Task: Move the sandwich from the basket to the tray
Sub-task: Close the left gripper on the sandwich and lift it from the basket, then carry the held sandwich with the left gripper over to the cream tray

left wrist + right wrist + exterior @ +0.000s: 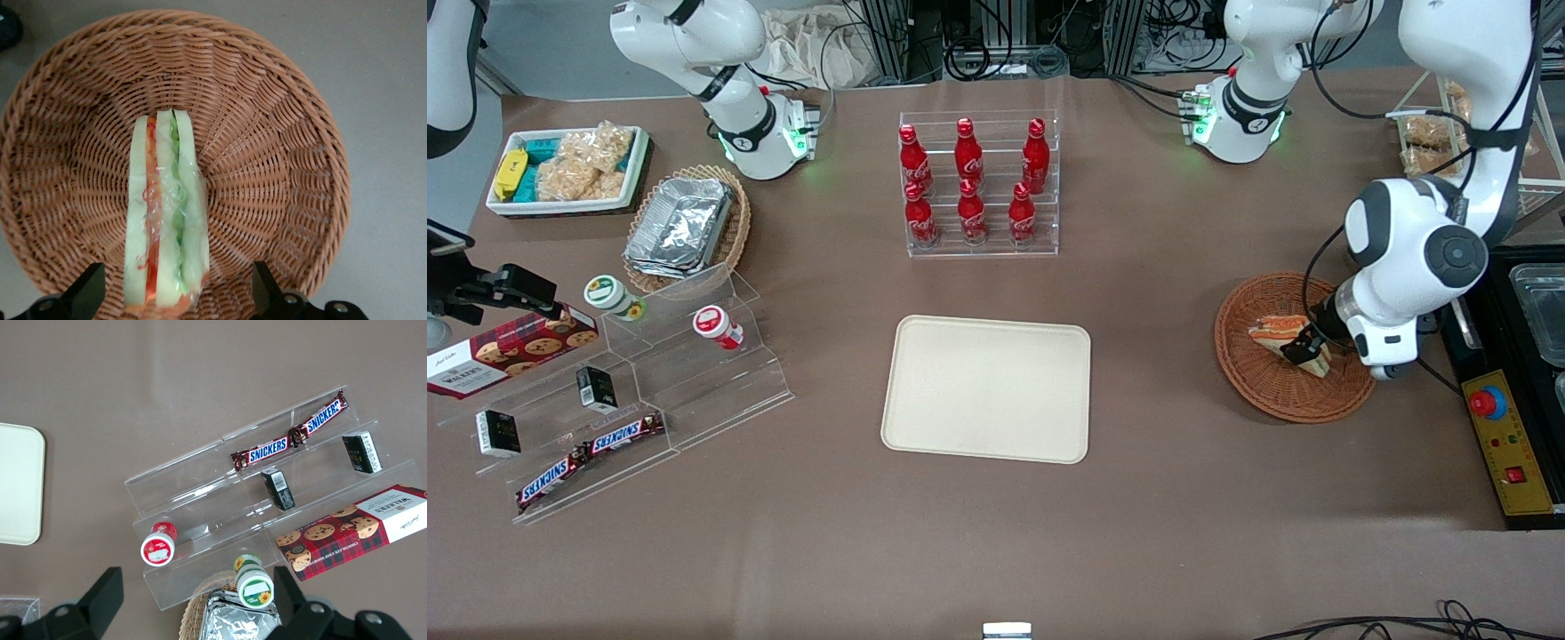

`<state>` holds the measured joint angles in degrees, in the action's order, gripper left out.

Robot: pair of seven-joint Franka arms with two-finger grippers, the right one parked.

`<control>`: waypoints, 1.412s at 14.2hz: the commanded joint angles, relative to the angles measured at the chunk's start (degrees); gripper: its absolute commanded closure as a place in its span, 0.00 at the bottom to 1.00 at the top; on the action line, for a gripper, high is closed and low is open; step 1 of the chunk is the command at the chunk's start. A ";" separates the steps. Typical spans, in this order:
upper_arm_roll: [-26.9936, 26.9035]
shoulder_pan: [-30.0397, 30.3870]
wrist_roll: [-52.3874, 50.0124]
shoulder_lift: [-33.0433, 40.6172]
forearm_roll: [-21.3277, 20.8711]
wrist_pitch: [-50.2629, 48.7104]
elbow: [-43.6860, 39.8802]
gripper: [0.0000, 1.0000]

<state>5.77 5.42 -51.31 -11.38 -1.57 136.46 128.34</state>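
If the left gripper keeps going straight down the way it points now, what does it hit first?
Most likely the sandwich: the left gripper hangs over the basket with its jaws open on either side of the wedge. Depth is unclear, but the sandwich comes before the basket floor.

Brown-covered table (1156, 498) under even light, cables (996, 44) at its edge.

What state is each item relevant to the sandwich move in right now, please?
sandwich: lying in the basket, wrapped, not gripped.
basket: holds only the sandwich.
tray: empty.
claw: open, fingers either side of the sandwich, down in the basket.
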 commanded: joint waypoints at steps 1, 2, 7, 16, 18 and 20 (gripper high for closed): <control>-1.28 -0.06 -2.13 -1.62 -1.94 2.84 0.77 0.01; -1.63 -0.15 -2.13 -1.97 -1.95 2.85 0.86 0.03; -1.73 -0.15 -2.13 -3.11 -2.38 2.94 0.77 0.54; 0.11 -0.94 5.85 8.21 -2.12 -14.34 -4.22 1.00; 4.84 -1.47 14.16 8.66 -1.51 -20.76 -8.70 1.00; 10.90 -1.55 16.94 7.44 0.77 -22.81 -11.96 1.00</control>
<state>12.03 4.29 -37.50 -2.23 -2.10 115.95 119.65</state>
